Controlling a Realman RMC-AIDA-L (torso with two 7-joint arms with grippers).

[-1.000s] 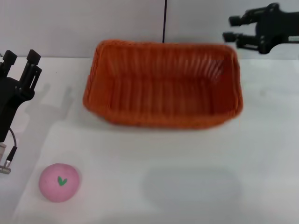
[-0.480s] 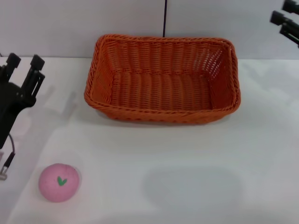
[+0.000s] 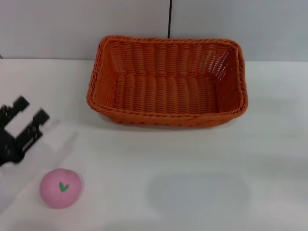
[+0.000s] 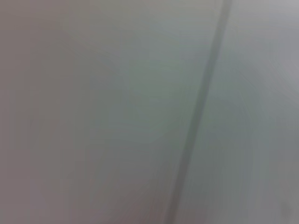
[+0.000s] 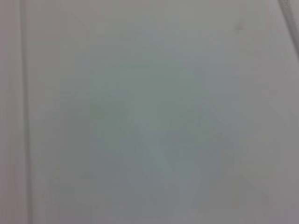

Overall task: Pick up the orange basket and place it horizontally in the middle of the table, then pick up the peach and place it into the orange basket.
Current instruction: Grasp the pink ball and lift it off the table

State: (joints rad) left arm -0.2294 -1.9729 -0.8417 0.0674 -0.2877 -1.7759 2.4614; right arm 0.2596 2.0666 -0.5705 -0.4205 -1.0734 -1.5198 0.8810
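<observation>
- Head view: the orange basket [image 3: 167, 82] sits lengthwise at the back centre of the table [image 3: 202, 192]; the peach [image 3: 60, 187] lies near-left. The left gripper [image 3: 29, 111], fingers apart, is moving, still behind and well above it; next, descend and grasp.
- Wrist views: nothing identifiable. Right gripper unseen.

The left gripper [image 3: 30, 111] is cut off by the left edge of the head view, its arm out of frame. Both wrist views show only a grey blur crossed by a dark line, nothing recognisable.
</observation>
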